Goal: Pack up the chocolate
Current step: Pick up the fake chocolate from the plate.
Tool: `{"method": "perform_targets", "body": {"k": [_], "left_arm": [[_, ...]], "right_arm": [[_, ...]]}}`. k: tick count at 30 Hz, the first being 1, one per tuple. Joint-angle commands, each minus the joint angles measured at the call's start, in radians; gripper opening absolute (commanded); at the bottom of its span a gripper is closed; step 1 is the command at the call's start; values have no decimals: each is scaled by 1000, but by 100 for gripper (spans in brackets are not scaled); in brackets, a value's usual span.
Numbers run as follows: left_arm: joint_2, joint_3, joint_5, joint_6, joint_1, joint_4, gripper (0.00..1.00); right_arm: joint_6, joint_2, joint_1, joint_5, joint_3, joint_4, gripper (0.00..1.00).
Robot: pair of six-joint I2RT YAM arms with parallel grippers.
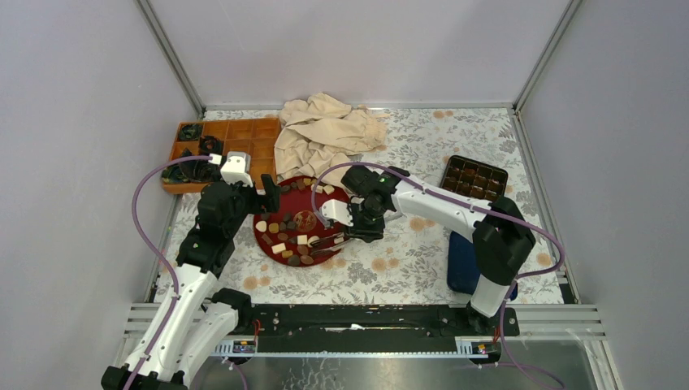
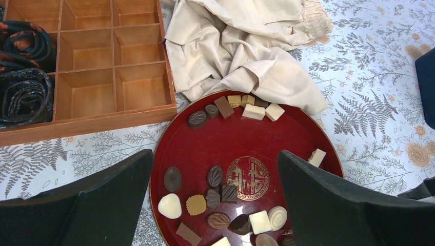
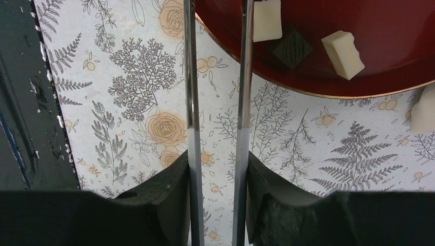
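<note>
1. Top external view: the chocolate pieces [image 1: 292, 240], small dark brown, light brown and cream-white bites, lie scattered on a round dark-red tray [image 1: 305, 220]. The tray rests near the middle of the floral-patterned surface [image 1: 406, 260].
2. A crumpled beige cloth [image 1: 325, 134] lies over the tray's far rim, with a row of pieces right at its hem.
3. A wooden compartment box [image 1: 252, 138] sits just beside the tray's far-left rim; its near compartments are bare wood.
4. The left hand [image 2: 215, 164] hangs over the tray with its fingers [image 2: 102, 205] spread wide and nothing between them.
5. The right hand [image 3: 215, 179] is closed on metal tongs [image 3: 191, 102], pressing both blades, which stay a narrow gap apart.
6. The blades cross the tray's gold-edged rim beside a cream piece. The tips are cut off by the frame, so I cannot tell whether they grip anything.
7. In the right wrist view a corner of the beige cloth appears to lie just outside the rim, at the frame's edge.
8. Open surface runs to the right of the tray as far as a dark blue object [image 1: 461, 264].
9. A dark brown moulded tray [image 1: 474, 176] lies well apart at the far right.
</note>
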Motion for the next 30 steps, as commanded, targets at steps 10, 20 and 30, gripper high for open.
{"method": "perform_targets", "body": {"k": [10,20,30], "left_arm": [[-13,-7,-6,12,8,53,98],[-13,-7,-6,12,8,53,98],[-13,-8,-9,12,8,51,98]], "right_arm": [[24,43,27,8,88,-19,32],[42,-52,14,-19,60,-17,0],[65,-155,-136,-188,34,-50,0]]}}
